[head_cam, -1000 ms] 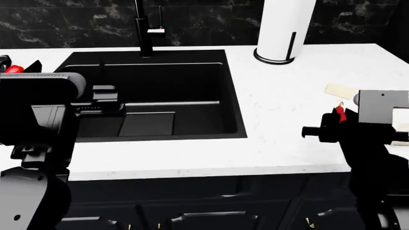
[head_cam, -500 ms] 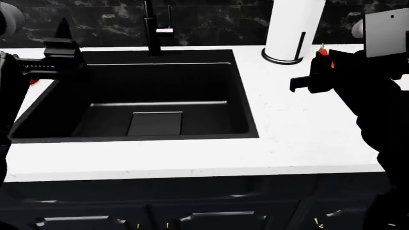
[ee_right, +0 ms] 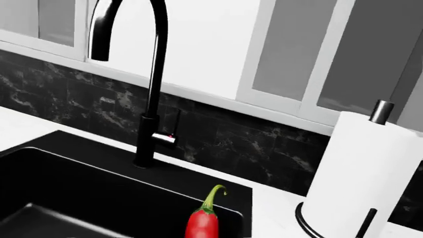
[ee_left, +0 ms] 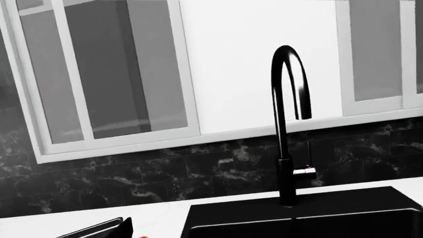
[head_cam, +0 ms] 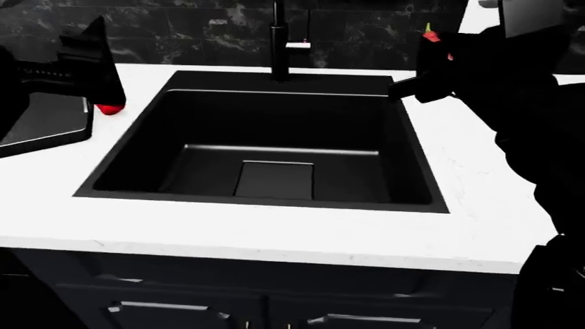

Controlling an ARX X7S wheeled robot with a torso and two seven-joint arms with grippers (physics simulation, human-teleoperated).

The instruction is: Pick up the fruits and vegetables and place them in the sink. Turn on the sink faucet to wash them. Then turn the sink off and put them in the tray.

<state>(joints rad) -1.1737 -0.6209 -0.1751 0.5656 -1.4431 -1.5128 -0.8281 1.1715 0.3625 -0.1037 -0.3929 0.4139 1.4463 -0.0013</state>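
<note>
A: Chili is pinched in the right claw, which has swung from over the right worktop to the sink's back right corner, near the faucet

B: So the release comes next?

A: Likely, once it clears the rim; the basin holds nothing yet

B: And the left claw?

A: It has risen from the sink's left rim and hangs over the left worktop. Spread or pressed together, I cannot tell. A red bit, probably the bell pepper, peeks out just below it, beside the tray
</note>
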